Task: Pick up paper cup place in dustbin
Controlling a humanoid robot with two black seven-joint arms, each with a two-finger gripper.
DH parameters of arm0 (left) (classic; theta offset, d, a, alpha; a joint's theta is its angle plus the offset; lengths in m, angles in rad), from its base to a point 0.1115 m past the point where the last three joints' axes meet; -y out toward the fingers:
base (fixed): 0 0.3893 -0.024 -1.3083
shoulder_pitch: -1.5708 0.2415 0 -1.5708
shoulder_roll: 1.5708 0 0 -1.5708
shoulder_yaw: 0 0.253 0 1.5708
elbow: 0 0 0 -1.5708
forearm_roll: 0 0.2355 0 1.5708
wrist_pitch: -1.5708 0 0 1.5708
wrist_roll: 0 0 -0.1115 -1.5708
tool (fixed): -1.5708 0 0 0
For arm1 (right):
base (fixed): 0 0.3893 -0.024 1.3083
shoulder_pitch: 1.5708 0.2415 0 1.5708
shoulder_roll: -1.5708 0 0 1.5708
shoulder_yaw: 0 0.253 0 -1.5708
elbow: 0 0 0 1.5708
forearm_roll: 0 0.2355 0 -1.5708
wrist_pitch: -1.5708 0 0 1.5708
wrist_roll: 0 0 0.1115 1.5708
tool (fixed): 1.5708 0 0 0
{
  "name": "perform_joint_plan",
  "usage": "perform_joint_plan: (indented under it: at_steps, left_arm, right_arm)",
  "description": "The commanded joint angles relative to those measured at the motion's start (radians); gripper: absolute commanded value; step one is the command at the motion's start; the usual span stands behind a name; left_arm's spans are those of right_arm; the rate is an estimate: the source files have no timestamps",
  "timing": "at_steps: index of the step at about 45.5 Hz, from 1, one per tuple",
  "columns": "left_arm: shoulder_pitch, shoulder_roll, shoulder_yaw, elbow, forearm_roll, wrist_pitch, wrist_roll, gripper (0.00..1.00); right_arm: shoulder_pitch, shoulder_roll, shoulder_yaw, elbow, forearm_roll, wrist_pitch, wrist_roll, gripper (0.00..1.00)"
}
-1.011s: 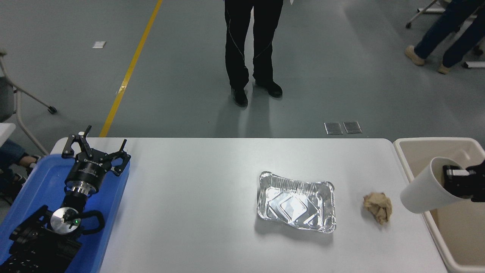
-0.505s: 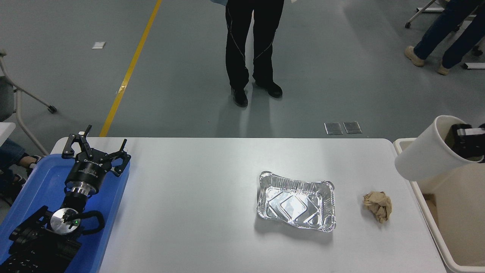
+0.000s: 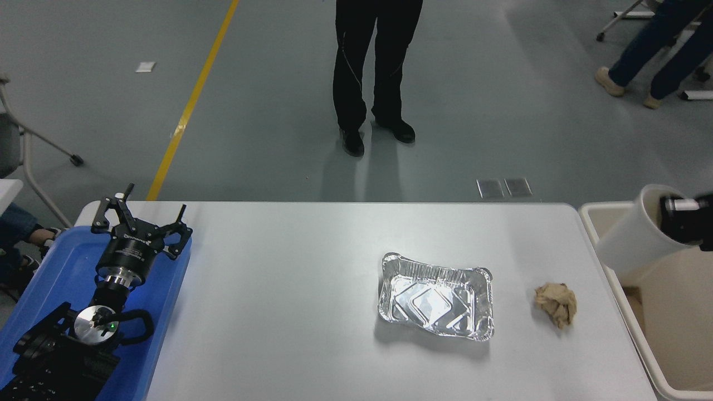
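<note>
Paper cup [image 3: 629, 239] carried over the dustbin [image 3: 590, 214]

The tilted cup is gripped at its rim by the right hand [image 3: 682, 223], above the bin's left edge; release further inside the bin is judged to be next.

I have one view, from my head, set high on my side of the white table [image 3: 289, 267] and tilted forward and down. It takes in the whole tabletop from some way off, with the foil tray [image 3: 435, 295] near the middle. Beyond the table's far edge it reaches the grey floor, a yellow floor line [image 3: 192, 100] and a person's legs [image 3: 373, 67]. My left arm enters at the lower left corner, my right at the right edge, level with the far edge.
</note>
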Motion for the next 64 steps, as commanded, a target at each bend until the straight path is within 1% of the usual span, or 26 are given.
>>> perform_joint_plan:
  at_steps: [1,9,14,18,24,27,31,36,44,52,53,55,56,64]
  left_arm:
    - [0.0,-0.001,0.0,0.0,0.0,0.0,0.001,0.99]
    - [-0.001,-0.001,0.0,0.0,0.0,0.0,0.001,0.99]
    - [-0.001,0.0,0.0,0.0,0.0,0.0,0.001,0.99]
    - [0.0,-0.001,0.0,0.0,0.0,0.0,0.001,0.99]
    - [0.0,0.0,0.0,0.0,0.0,0.0,0.001,0.99]
    - [0.0,-0.001,0.0,0.0,0.0,0.0,0.001,0.99]
    - [0.0,0.0,0.0,0.0,0.0,0.0,0.001,0.99]
    - [0.0,-0.001,0.0,0.0,0.0,0.0,0.001,0.99]
    - [0.0,-0.001,0.0,0.0,0.0,0.0,-0.001,0.99]
    - [0.0,-0.001,0.0,0.0,0.0,0.0,-0.001,0.99]
    - [0.0,-0.001,0.0,0.0,0.0,0.0,-0.001,0.99]
    - [0.0,-0.001,0.0,0.0,0.0,0.0,-0.001,0.99]
    - [0.0,-0.001,0.0,0.0,0.0,0.0,-0.001,0.99]
    - [0.0,-0.001,0.0,0.0,0.0,0.0,0.001,0.99]
  right_arm:
    - [-0.443,-0.001,0.17,-0.291,0.03,-0.209,-0.001,0.0]
    - [-0.804,0.018,0.349,-0.529,0.199,-0.35,-0.001,0.0]
    - [-0.947,0.071,0.417,-0.659,0.247,-0.419,-0.001,0.0]
    - [-1.059,0.131,0.444,-0.767,0.291,-0.496,-0.002,0.0]
    - [-1.234,0.226,0.463,-0.942,0.437,-0.592,-0.009,0.0]
    - [-1.323,0.295,0.464,-1.049,0.515,-0.618,-0.009,0.0]
    - [-1.408,0.373,0.466,-1.163,0.577,-0.625,-0.01,0.0]
    - [-1.459,0.432,0.481,-1.233,0.618,-0.646,-0.025,0.0]
    - [-1.472,0.452,0.536,-1.235,0.629,-0.709,-0.067,0.0]
    - [-1.472,0.45,0.538,-1.235,0.63,-0.714,-0.071,0.0]
    - [-1.47,0.449,0.538,-1.235,0.63,-0.714,-0.07,0.23]
    - [-1.47,0.444,0.54,-1.235,0.632,-0.717,-0.071,0.81]
    - [-1.468,0.444,0.54,-1.235,0.632,-0.72,-0.07,1.0]
    - [-1.473,0.447,0.536,-1.223,0.62,-0.704,-0.07,1.0]
